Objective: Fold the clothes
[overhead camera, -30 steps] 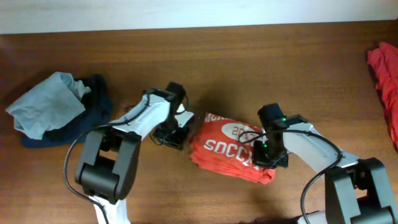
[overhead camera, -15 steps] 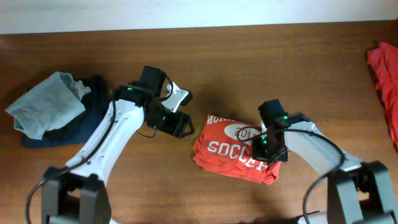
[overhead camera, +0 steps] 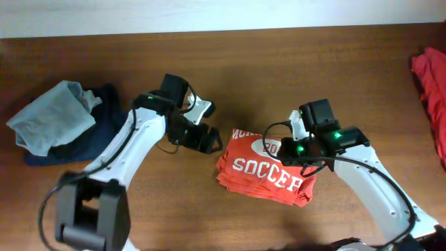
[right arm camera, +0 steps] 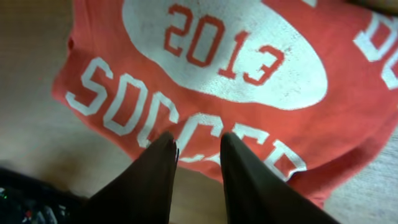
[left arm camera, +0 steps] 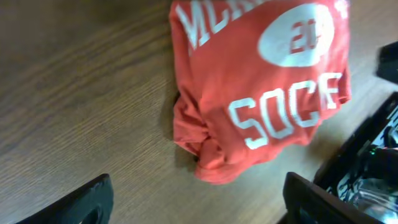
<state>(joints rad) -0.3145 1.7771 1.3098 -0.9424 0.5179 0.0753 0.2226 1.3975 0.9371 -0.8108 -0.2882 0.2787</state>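
Observation:
A folded orange-red shirt (overhead camera: 263, 169) with white "2013 SOCCER" print lies on the brown table (overhead camera: 279, 63). In the left wrist view the shirt (left arm camera: 261, 81) fills the upper middle. My left gripper (overhead camera: 208, 139) (left arm camera: 199, 202) stands wide open over bare wood just left of the shirt and holds nothing. Over the shirt's right part, my right gripper (overhead camera: 297, 153) (right arm camera: 198, 144) hangs with its dark fingers (right arm camera: 163, 168) a little apart. Only shirt (right arm camera: 224, 68) and table show in the gap.
At the far left, a pale grey-blue garment (overhead camera: 50, 120) lies crumpled on a navy one (overhead camera: 104, 132). Another orange-red garment (overhead camera: 432, 87) lies at the right edge. A pale strip (overhead camera: 209, 14) runs along the table's far side.
My left gripper has opened wide and drawn back from the shirt's left edge. My right gripper has parted its fingers and risen. The shirt lies folded.

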